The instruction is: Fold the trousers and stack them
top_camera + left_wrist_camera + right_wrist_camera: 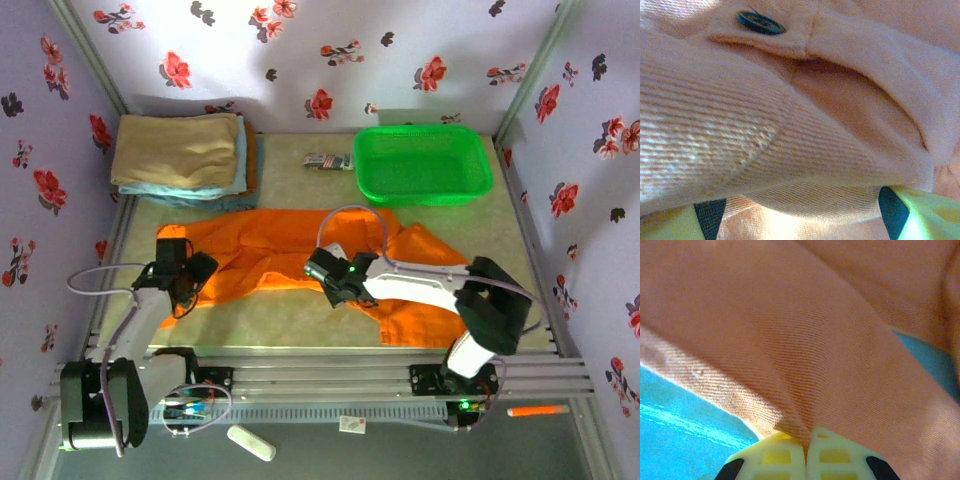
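Here, we saw the bright orange soft-cloth trousers (pixel 262 250) spread across the middle of the pale surface (pixel 290 325), the right jaws pinched together on a fold of them, the left jaws apart with bunched cloth between, near a dark round button (pixel 760 22) at their left end.

This is a robot test cell in a laboratory, not a home: a left arm (pixel 138 312) and a right arm (pixel 420 285) are bolted to aluminium rails (pixel 330 368) at the near edge of a table (pixel 300 315). The work area is boxed in by panel walls (pixel 230 60) covered in flower-print paper and framed by metal corner posts (pixel 537 70). Laundry props lie on the table: orange trousers (pixel 260 240), a stack of folded cloths (pixel 180 150) and a green plastic basket (pixel 424 196).
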You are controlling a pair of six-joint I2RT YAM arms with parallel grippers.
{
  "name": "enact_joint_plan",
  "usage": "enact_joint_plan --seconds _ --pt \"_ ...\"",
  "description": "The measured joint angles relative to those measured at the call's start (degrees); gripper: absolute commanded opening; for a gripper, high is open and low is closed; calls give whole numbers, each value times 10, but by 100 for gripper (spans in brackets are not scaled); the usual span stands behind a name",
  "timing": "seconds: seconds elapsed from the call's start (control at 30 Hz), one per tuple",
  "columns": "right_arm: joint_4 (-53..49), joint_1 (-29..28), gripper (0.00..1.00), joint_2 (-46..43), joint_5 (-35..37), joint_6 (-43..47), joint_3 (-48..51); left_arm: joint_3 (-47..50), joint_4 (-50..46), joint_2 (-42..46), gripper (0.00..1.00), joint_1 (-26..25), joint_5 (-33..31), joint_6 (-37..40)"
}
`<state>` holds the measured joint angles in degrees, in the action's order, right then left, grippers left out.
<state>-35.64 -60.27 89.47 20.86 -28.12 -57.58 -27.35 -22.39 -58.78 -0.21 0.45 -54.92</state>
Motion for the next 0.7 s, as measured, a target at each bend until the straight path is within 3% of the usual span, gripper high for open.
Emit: enact_joint_plan --seconds 0.3,0.43,0.6,0.63,0.7 --pt "-69 0 0 -195 13 -42 58 -33 49 -110 81 59 31 12" --pt "-87 0 0 -206 -14 -60 78 -82 48 -167 80 92 66 17" --pt "-92 -27 0 -206 -68 -75 117 -121 26 -151 81 150 75 22" --pt "-90 -38 3 -205 -86 -77 127 -124 16 -139 81 160 75 26" --pt "-85 -54 24 -200 -115 -81 140 -126 -2 -111 81 173 75 29"
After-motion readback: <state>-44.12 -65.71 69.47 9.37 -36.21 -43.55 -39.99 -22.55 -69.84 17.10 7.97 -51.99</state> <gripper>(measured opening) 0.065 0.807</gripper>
